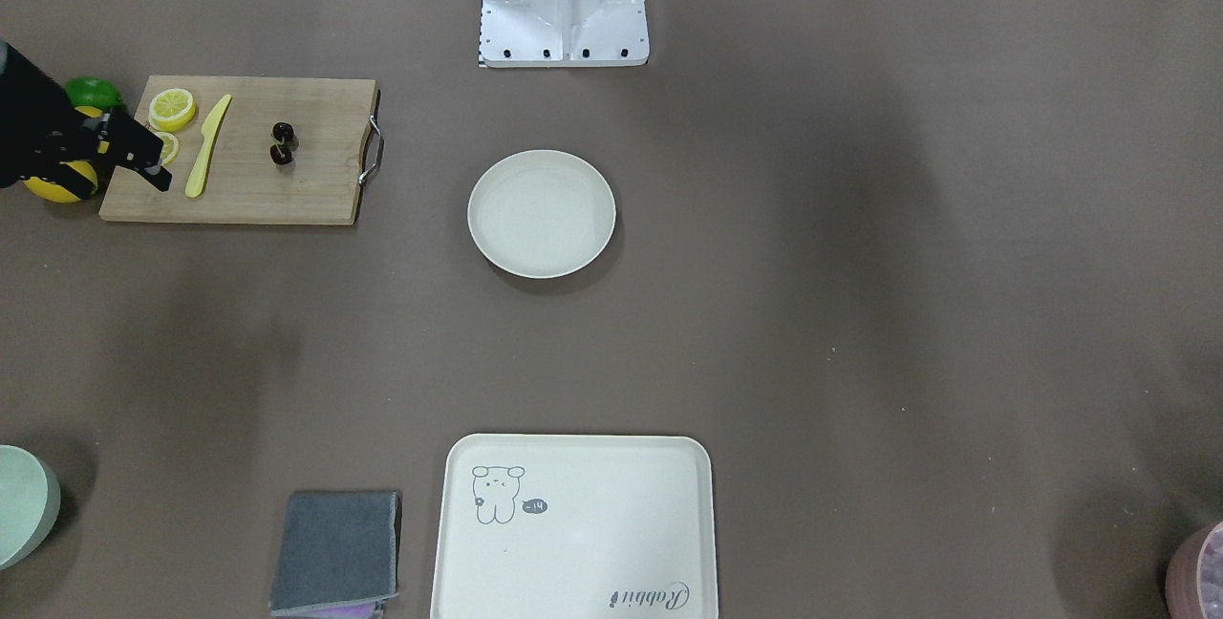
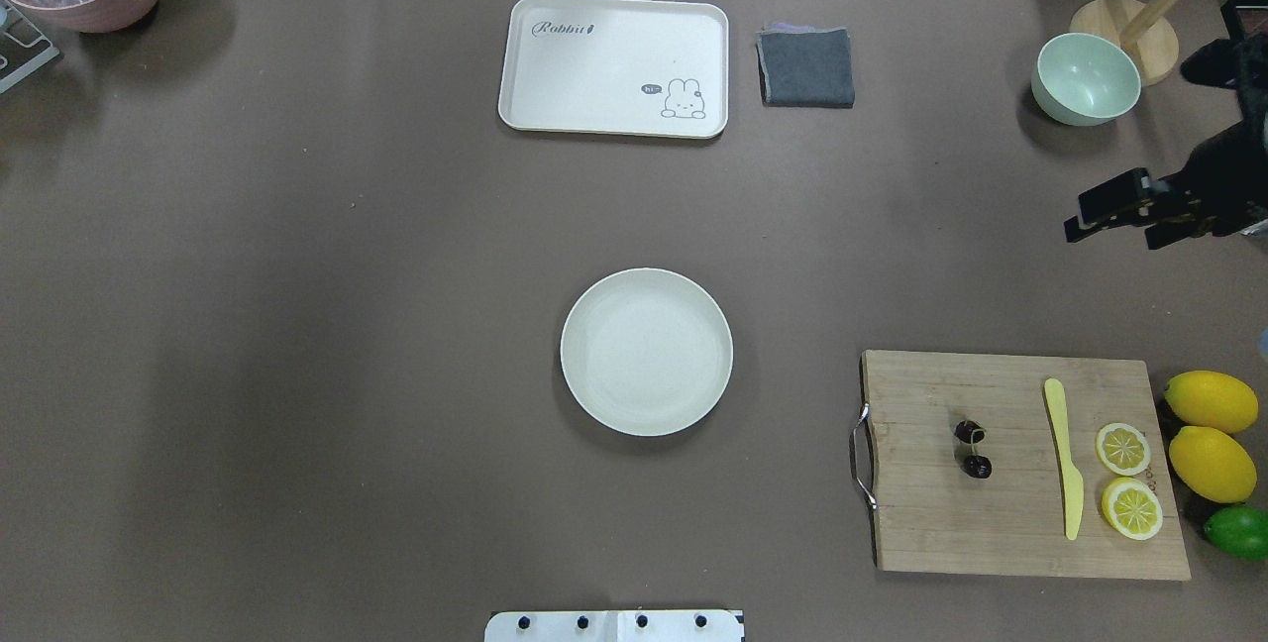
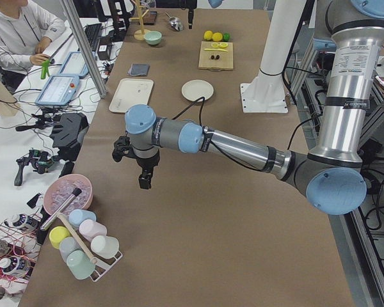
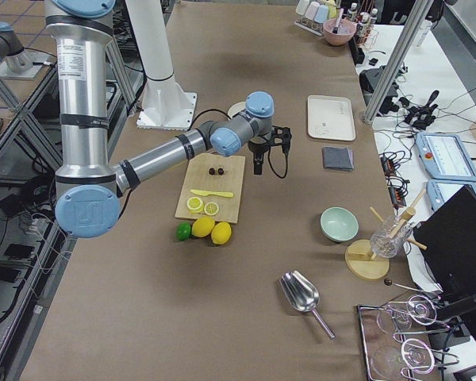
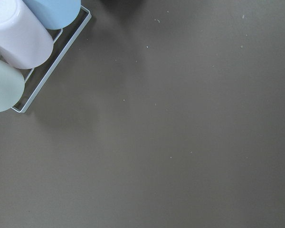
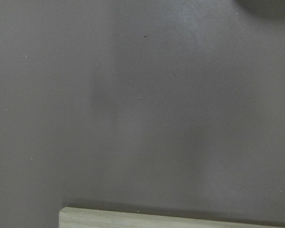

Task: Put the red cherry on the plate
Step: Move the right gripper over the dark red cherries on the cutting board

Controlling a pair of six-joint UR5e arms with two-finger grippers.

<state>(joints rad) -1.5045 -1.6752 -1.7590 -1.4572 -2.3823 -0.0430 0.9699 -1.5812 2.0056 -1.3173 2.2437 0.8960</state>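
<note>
The red cherry (image 2: 977, 467) is the smallest thing here, a joined pair lying on the cutting board (image 2: 991, 523) near its middle, a little toward the handle end.

Working down in size, there is one worktop (image 2: 297, 325) and one rabbit tray (image 2: 614, 67) far beyond the board's far edge. Then come the one board, and one plate (image 2: 646, 353) off the board's handle end, well apart from it and bare. One grey cloth (image 2: 806, 67) and one green bowl (image 2: 1085, 77) also lie beyond the far edge. Two whole lemons (image 2: 1211, 401) and one lime (image 2: 1238, 530) sit just beside the end opposite the handle. On the board are one yellow knife (image 2: 1062, 454), two lemon halves (image 2: 1122, 449) and the one cherry pair.

The right pincer (image 2: 1076, 216) hangs beyond the board's far edge with its fingers parted and nothing between them. The left pincer (image 3: 144, 182) is far from the board and empty, and I cannot tell whether it is open.

The step in hand looks like the approach. It should go best if the right pincer comes straight down over the pair and stays clear of the knife. Closing gently across one fruit or the stem joint matters, since glossy round fruit may roll or squirt away.
</note>
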